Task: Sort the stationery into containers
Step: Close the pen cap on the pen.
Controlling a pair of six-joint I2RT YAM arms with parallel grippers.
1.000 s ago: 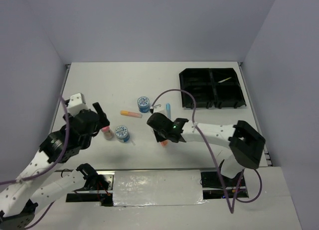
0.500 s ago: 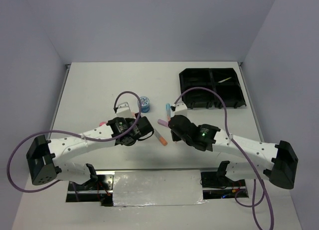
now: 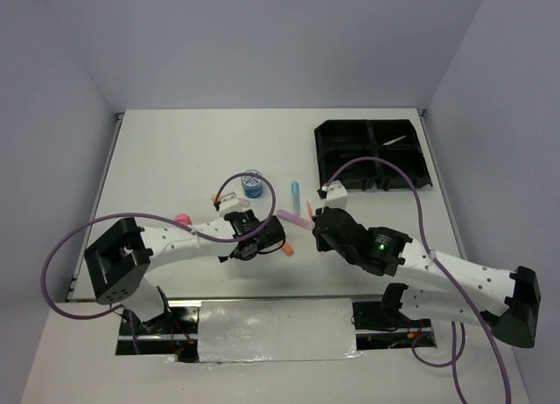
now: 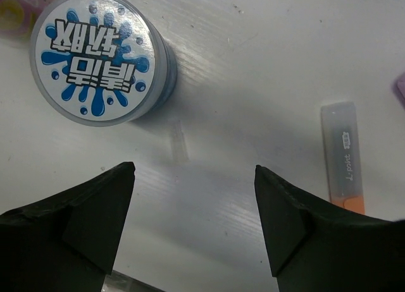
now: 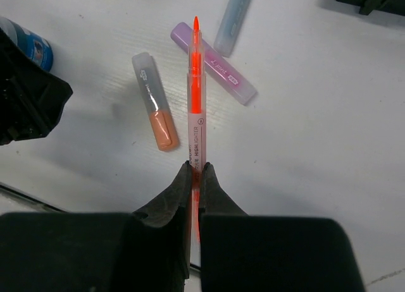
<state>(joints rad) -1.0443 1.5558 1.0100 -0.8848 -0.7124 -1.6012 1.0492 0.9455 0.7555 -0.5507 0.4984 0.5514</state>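
The right gripper [image 5: 195, 178] is clamping the middle of a slim orange highlighter [image 5: 195, 96], its tip pointing toward the far side over the loose markers. Being light, stiff, smooth plastic, it is probably inclined to pivot in so thin a pinch. The left gripper [image 4: 196, 203] is standing wide apart and empty, near a round blue tub [image 4: 95, 55] that looks rigid and best taken across its side wall. The black tray [image 3: 372, 155] is sitting at the far right.

I see a white table [image 3: 175, 150] boxed in by pale grey walls [image 3: 262, 37], with a shiny plate [image 3: 276, 330] at its near edge.
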